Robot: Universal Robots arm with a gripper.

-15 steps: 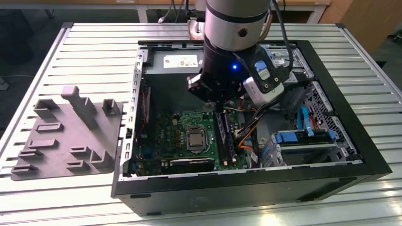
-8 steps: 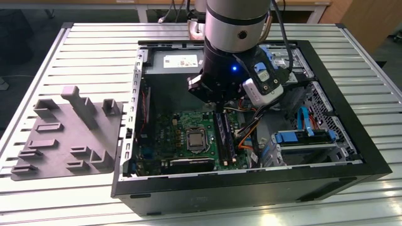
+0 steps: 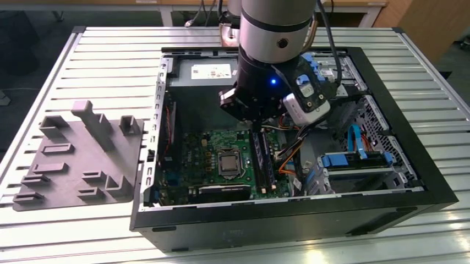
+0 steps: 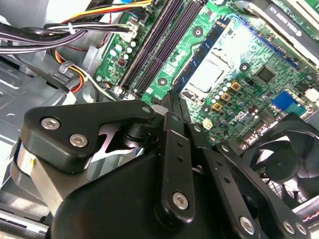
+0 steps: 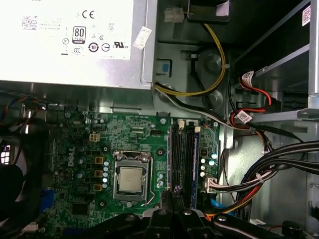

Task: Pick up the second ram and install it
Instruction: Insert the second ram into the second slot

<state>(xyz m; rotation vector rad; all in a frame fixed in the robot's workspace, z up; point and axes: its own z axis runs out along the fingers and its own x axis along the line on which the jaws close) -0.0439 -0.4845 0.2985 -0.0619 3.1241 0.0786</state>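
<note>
The gripper hung over the black memory slots on the green motherboard, beside the CPU socket. A grey power supply sat beyond, with bundled cables alongside.

Lab: slatted aluminium bench, opened computer case
</note>
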